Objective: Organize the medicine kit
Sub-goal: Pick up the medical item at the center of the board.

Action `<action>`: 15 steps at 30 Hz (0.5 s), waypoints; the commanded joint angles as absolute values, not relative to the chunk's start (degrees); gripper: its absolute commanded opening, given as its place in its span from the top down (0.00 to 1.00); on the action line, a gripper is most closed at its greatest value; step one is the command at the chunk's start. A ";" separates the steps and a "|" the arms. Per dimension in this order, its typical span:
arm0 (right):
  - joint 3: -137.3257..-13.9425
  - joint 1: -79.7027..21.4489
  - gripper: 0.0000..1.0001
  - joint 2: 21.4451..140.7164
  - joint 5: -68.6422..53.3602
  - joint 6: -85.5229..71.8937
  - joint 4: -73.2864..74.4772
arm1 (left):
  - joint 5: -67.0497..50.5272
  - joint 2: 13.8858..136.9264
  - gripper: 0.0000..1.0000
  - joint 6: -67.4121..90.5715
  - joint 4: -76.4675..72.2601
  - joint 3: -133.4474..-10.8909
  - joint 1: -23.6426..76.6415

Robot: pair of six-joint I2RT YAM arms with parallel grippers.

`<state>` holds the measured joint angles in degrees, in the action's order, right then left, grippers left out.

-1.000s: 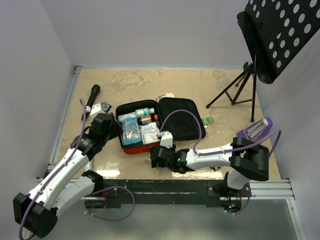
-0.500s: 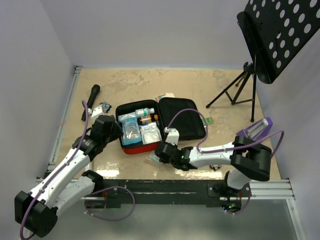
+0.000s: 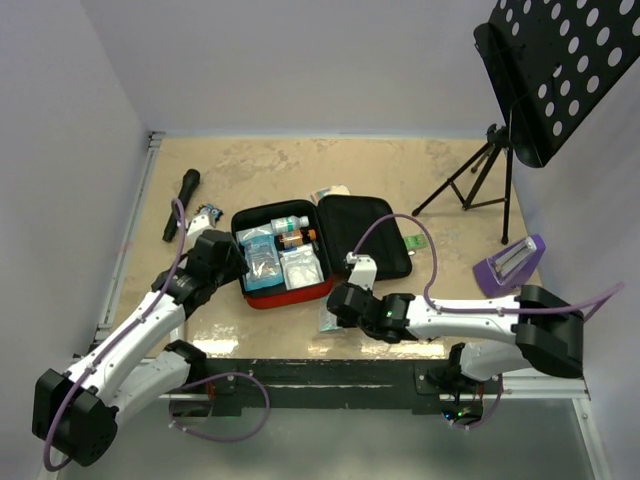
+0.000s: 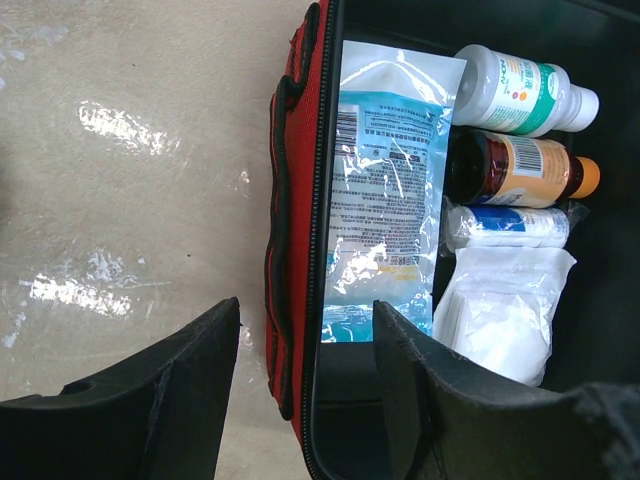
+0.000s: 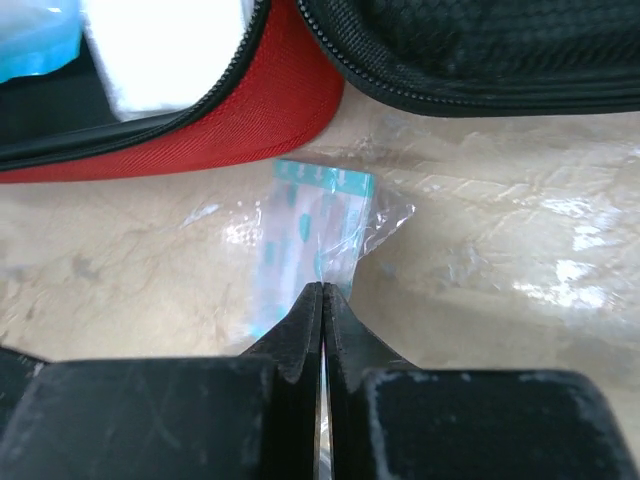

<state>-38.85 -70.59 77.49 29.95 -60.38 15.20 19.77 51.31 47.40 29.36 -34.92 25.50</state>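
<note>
We see the medicine kit (image 3: 285, 298) lying open at mid-worktop (image 3: 250, 165), left pincer (image 4: 302, 335) released over its red side wall, right pincer (image 5: 320, 292) clenched on a clear packet (image 5: 310, 220) just beside the kit.

The medicine kit (image 3: 285, 298) is red outside, with a black lining and black zipper edge. In it I see a white bottle (image 4: 520, 85) with a teal label, a dark brown bottle (image 4: 515, 170) with an orange cap, a clear packet (image 4: 385, 190) printed pale blue, and white gauze (image 4: 505, 310). The table (image 3: 260, 165) is mottled beige. The clear wrapper (image 5: 310, 225) shows teal dots on white. The music stand (image 3: 560, 70) is black, patterned with round holes.
</note>
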 commanded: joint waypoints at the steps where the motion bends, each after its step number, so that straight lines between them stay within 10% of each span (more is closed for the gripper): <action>1: -39.28 -71.10 1.00 71.11 30.32 -58.46 21.09 | 20.39 51.94 0.40 47.55 26.72 -35.68 25.22; 15: -49.65 -72.33 1.00 61.61 19.07 -39.03 16.96 | 22.33 48.61 0.39 47.11 31.64 -46.05 24.79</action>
<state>-45.50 -71.90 60.80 21.56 -44.77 18.68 21.50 50.35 47.35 30.98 -42.48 25.36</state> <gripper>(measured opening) 0.007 0.603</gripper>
